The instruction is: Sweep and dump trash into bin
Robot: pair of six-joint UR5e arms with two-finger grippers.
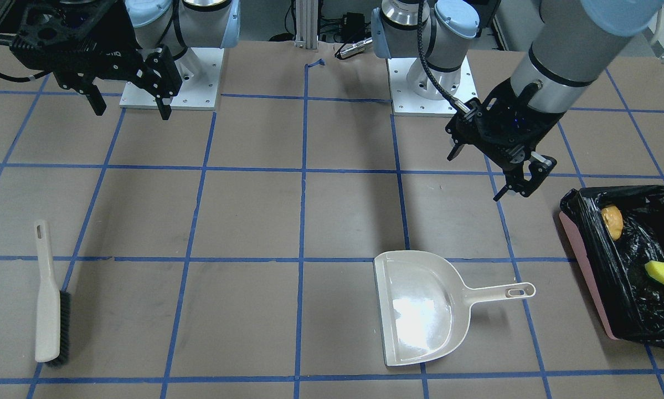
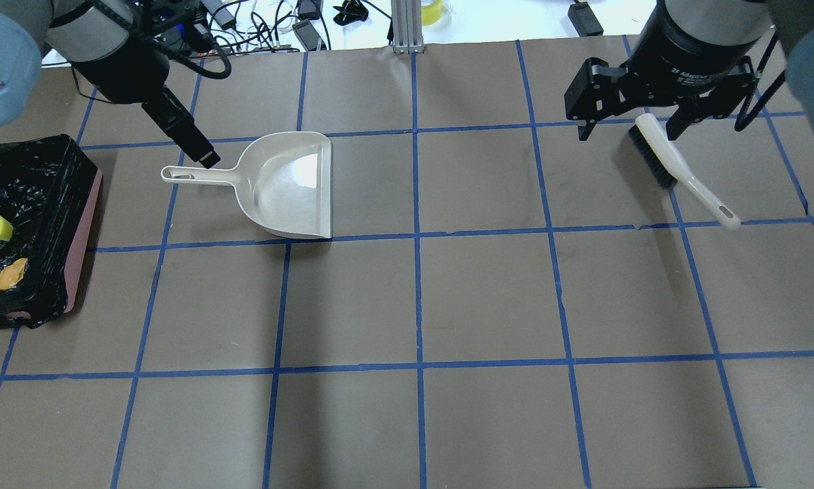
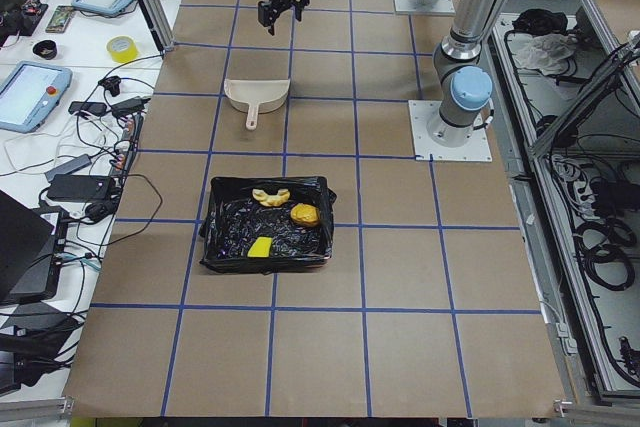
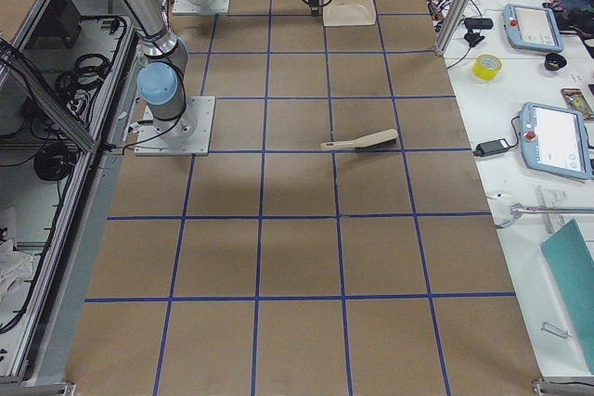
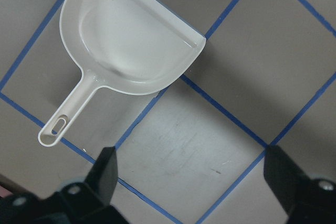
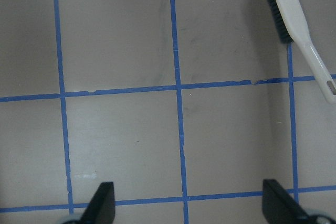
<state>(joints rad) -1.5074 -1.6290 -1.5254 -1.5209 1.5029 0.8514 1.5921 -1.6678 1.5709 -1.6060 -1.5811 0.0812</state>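
Trash (image 3: 304,214) sits within bin (image 2: 82,238) walls.

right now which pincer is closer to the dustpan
Left. The left pincer hangs open high above the handle of the dustpan, not touching it. The right pincer is far across the table, raised on the side where the brush lies.
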